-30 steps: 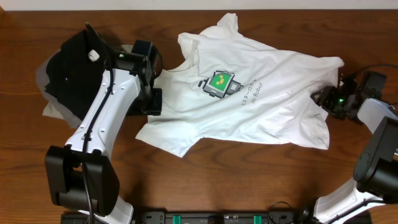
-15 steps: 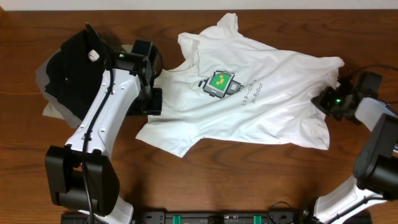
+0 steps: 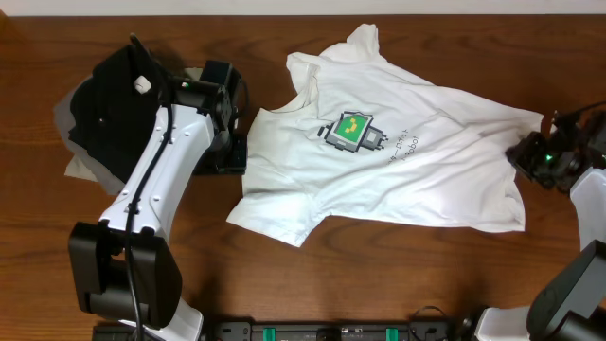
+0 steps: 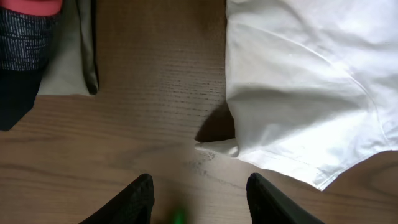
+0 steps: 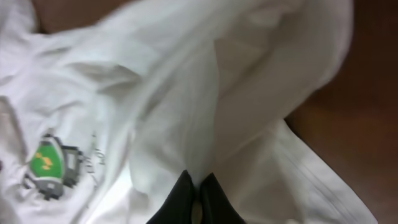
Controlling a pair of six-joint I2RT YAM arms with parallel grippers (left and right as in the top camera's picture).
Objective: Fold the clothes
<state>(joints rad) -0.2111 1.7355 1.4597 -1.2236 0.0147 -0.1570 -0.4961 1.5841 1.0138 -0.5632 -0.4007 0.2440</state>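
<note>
The T-shirt (image 3: 426, 185) looks light and limp, best pinched along hems. The right gripper (image 5: 196, 190) clamps its three-o'clock edge; the left gripper (image 4: 200, 198) hovers parted at nine o'clock, empty.

White tee (image 3: 407, 185), print up, rumpled, spread on table (image 3: 312, 284).

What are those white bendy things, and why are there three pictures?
They are two robot arms, each ending in a two-finger pincher called a gripper. One picture looks down from above the table. The other two come from cameras on the arms' wrists, showing the fingers close up. On the table lies a crumpled white T-shirt with a green robot print. Beside it, a black garment sits on a grey one. The right gripper is pinching the shirt's edge. The left gripper is open and empty, over bare wood by the shirt.
</note>
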